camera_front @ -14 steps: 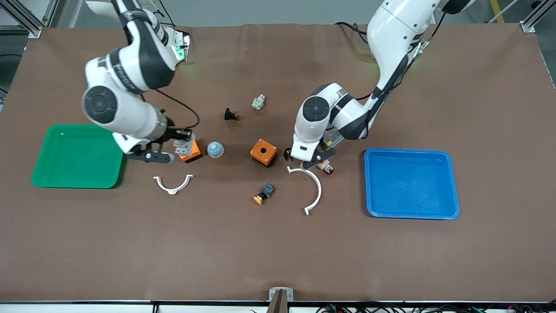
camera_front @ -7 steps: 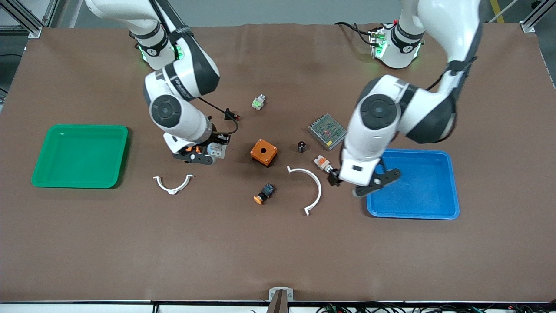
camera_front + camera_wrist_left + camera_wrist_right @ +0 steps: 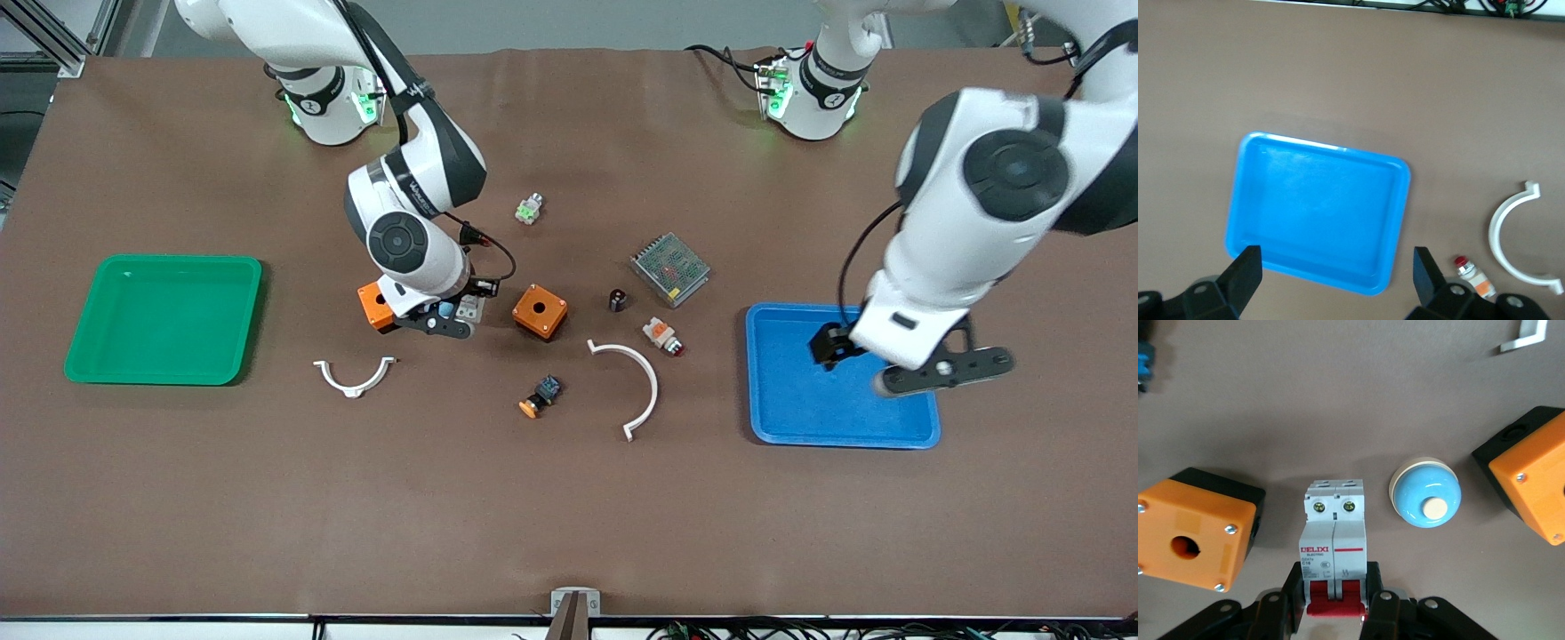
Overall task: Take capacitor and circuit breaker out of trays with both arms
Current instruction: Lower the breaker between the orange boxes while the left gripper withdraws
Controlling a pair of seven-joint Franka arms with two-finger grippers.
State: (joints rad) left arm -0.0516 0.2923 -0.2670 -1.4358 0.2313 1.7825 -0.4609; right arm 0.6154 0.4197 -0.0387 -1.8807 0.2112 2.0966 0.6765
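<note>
On the brown worktop (image 3: 569, 516) the capacitor (image 3: 617, 300) is now left released; the left hand (image 3: 907, 360), spread wide, is withdrawn over the blue tray (image 3: 925, 436); the circuit breaker (image 3: 1334, 537) is carried clamped in the right hand (image 3: 1335, 603) between the orange boxes (image 3: 1195, 527)

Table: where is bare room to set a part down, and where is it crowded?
Both trays, green and blue, are empty. The table is bare nearer the camera than the clamps. It is crowded between the trays, around the orange boxes and breaker.
</note>
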